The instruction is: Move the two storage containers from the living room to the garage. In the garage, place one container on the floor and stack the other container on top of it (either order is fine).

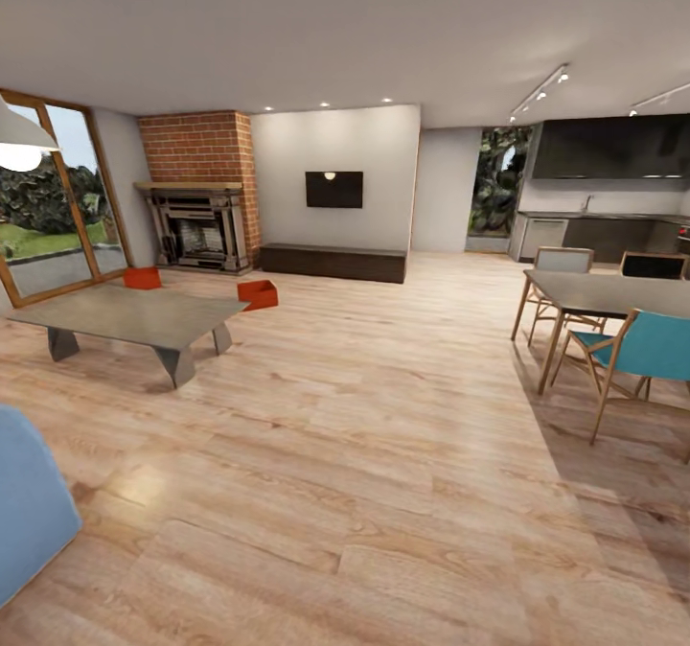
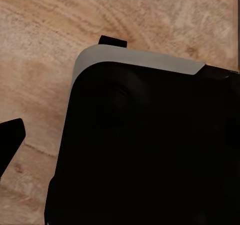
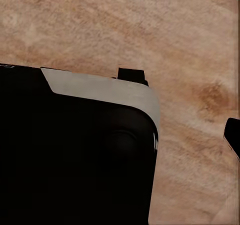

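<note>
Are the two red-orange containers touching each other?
Apart. The head view shows one container behind the low table's far edge and the other past its right corner, with bare wood floor between them.

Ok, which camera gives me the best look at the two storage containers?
The head view: one container sits beyond the low table, the other container off its far right corner, both on the wood floor. Both wrist views look down at floor planks.

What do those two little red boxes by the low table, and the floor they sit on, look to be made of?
The two storage containers look like thin matte plastic: flat red-orange walls, no grain. The floor looks like light wood planks with a soft sheen: visible grain, knots and seams.
</note>
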Controlling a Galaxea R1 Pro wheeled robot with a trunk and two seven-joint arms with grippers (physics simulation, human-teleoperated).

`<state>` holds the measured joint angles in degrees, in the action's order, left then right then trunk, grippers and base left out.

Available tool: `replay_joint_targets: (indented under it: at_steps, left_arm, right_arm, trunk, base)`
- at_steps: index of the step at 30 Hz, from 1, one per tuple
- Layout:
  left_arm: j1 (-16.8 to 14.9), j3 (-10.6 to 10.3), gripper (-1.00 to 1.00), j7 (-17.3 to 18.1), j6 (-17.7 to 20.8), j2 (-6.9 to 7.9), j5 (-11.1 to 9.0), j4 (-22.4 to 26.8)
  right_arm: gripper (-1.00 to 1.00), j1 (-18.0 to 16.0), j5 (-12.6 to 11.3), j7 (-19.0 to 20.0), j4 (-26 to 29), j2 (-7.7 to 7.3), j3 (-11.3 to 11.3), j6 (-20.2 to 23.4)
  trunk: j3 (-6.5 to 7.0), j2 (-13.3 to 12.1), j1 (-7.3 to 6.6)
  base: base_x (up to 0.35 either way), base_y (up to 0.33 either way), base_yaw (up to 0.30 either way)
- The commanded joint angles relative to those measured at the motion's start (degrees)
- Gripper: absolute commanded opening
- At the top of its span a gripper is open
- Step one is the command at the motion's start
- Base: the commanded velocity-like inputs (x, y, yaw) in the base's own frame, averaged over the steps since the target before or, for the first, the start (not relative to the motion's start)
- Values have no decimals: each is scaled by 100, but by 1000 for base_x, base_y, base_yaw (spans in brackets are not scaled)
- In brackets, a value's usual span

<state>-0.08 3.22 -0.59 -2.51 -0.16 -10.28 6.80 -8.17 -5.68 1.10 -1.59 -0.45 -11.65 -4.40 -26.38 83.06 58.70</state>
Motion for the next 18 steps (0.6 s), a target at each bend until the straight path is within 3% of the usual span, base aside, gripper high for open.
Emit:
replay_joint_targets:
  at_steps: [1, 18]
  left_arm:
    - [-1, 30, 100, -2, -11, -2, -9, 1]
    - [-1, 30, 100, -2, -11, -2, -9, 3]
  right_arm:
    - [100, -7, -60, 10, -17, 1, -48, -34]
    - [100, -9, -57, 13, -17, 0, -48, -34]
  trunk:
    - [-5, 2, 3]
    - [-5, 2, 3]
  base:
    - [323, 0, 0]
    - [323, 0, 0]
